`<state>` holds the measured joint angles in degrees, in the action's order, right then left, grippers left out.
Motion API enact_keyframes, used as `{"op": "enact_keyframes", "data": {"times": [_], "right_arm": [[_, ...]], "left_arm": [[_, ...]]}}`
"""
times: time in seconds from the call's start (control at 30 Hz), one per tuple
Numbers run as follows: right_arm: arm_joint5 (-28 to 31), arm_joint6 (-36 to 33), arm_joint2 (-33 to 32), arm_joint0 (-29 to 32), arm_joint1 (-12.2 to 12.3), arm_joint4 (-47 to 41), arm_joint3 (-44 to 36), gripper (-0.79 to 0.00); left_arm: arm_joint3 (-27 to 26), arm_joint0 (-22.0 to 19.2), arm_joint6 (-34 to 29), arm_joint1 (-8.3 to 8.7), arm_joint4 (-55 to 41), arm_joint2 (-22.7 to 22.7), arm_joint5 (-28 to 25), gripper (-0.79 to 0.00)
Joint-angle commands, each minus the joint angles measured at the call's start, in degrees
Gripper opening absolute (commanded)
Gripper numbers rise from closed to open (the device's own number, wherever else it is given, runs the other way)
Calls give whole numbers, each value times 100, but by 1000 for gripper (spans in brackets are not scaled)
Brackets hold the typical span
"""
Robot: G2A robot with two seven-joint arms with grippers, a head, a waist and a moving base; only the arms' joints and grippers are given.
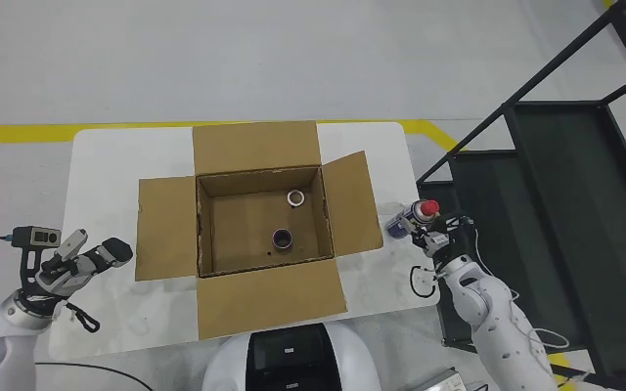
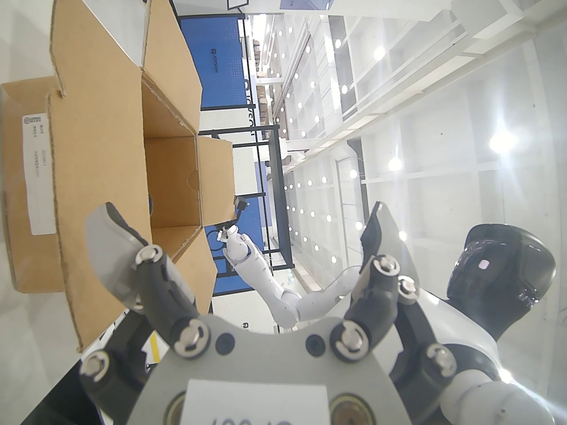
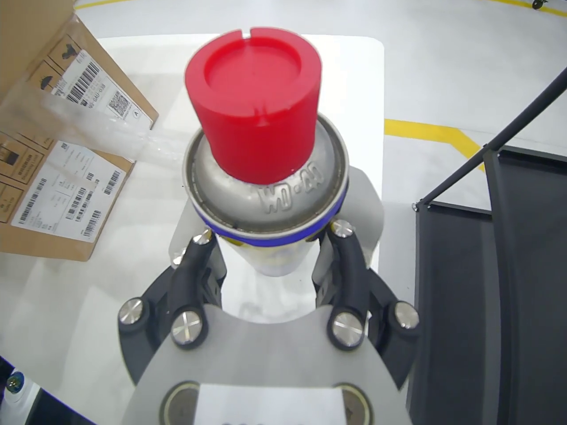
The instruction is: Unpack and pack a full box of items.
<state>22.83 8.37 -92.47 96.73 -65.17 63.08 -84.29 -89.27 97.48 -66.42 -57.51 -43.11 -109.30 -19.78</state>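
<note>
Spray can (image 3: 254, 134) pinched upright in right tool (image 3: 274, 232), seemingly just beside box (image 1: 256, 149); left tool (image 2: 241, 218) spread.

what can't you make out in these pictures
1. Top view: the pale round item and dark round item in the box are too small to identify.
2. Right wrist view: the spray can's base is hidden behind its shoulder and the right pincer.
3. Left wrist view: box floor hidden behind its near side.

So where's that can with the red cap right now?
The red-capped can is gripped in the right end effector, at the table's right edge in the top view, just beyond the cardboard box's right-hand flap.
</note>
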Motion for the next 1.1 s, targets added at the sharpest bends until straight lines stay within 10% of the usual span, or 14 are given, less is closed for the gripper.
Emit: {"op": "enact_keyframes", "data": {"times": [0.0,0.47,1.07], "right_arm": [[13,-52,-187,181,25,27,-406,-785],[158,-687,-703,517,109,364,-3219,-785],[-260,-3426,1576,-1230,-35,-2343,-3013,-785]], "left_arm": [[0,0,0,0,0,0,0,0],[0,0,0,0,0,0,0,0],[0,0,0,0,0,0,0,0]]}}
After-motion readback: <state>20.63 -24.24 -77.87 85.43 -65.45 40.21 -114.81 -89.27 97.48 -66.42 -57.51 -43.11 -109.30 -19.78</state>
